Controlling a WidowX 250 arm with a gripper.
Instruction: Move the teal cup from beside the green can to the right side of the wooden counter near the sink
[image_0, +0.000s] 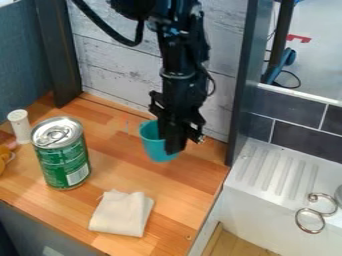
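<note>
While hand (175, 149) is at teal cup (152, 143), can't tell whether gripping; green can (64, 161), cream cloth (121, 214) apart; plank wall (110, 62) behind.

The can (63, 162) stands on the left part of the surface (179, 192), with the small container (19, 127) behind it to the left and the cloth (122, 215) in front of it to the right. The cup (152, 141) is located at the pincer (176, 146), behind the cloth and before the wall (113, 65). The sink (267, 202) lies right of the surface.
</note>
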